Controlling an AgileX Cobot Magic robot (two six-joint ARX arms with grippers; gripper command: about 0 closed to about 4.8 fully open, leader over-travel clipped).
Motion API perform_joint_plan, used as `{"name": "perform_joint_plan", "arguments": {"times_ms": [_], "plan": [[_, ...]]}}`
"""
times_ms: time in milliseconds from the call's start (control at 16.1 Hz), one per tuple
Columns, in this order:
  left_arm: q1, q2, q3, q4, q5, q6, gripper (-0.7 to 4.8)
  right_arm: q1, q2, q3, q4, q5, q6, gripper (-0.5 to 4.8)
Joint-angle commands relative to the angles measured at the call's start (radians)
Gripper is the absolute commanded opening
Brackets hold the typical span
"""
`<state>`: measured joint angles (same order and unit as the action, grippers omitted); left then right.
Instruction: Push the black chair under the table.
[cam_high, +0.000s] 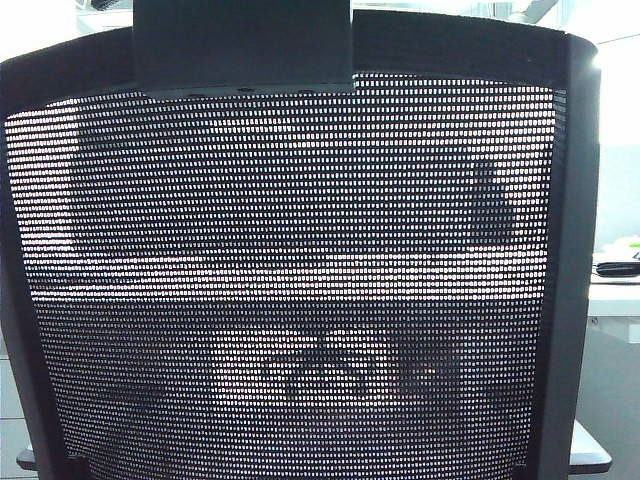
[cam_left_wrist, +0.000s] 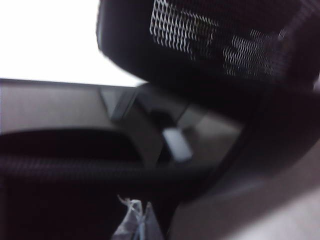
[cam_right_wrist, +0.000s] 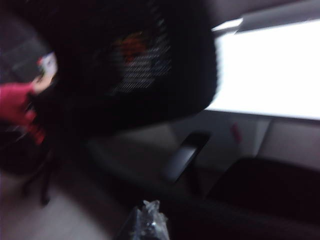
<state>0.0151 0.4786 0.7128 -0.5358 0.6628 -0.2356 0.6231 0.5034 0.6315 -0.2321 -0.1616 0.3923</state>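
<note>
The black chair (cam_high: 290, 300), woven see-through mesh in a solid curved frame, looms just ahead of both pincers. Left pincer (cam_left_wrist: 136, 222) and right pincer (cam_right_wrist: 146, 222) show only pale blurred tips; both are shut. The white flat bench (cam_high: 612, 298) lies beyond.

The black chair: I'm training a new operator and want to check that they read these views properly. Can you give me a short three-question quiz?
1. True or false: in the exterior view, the black chair fills nearly the whole picture, mesh back towards the camera.
2. What shows past the chair's frame at the right edge of the exterior view? A) the white table B) a red box C) a sink
3. The left tool and right tool each show blurred, close by the chair. Open or shut?

Key: 1 true; 2 A; 3 shut.
</note>
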Motion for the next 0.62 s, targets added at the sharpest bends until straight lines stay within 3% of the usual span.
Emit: {"name": "perform_joint_plan", "arguments": {"times_ms": [62,124,249,621], "plan": [[-0.001,0.003,-0.037,-0.048,0.003,0.042,-0.06,0.222,0.053,-0.01,-0.041,0.22,0.005,-0.05],[-0.001,0.003,-0.081,-0.039,-0.014,0.046,-0.06,0.323,0.092,-0.021,-0.04,0.334,0.006,-0.05],[-0.001,0.004,-0.133,-0.014,-0.063,0.066,-0.06,0.336,0.128,-0.04,-0.037,0.354,0.023,-0.05],[-0.001,0.012,-0.183,0.159,-0.134,0.064,-0.06,0.149,0.141,-0.127,0.029,0.248,0.034,-0.05]]}}
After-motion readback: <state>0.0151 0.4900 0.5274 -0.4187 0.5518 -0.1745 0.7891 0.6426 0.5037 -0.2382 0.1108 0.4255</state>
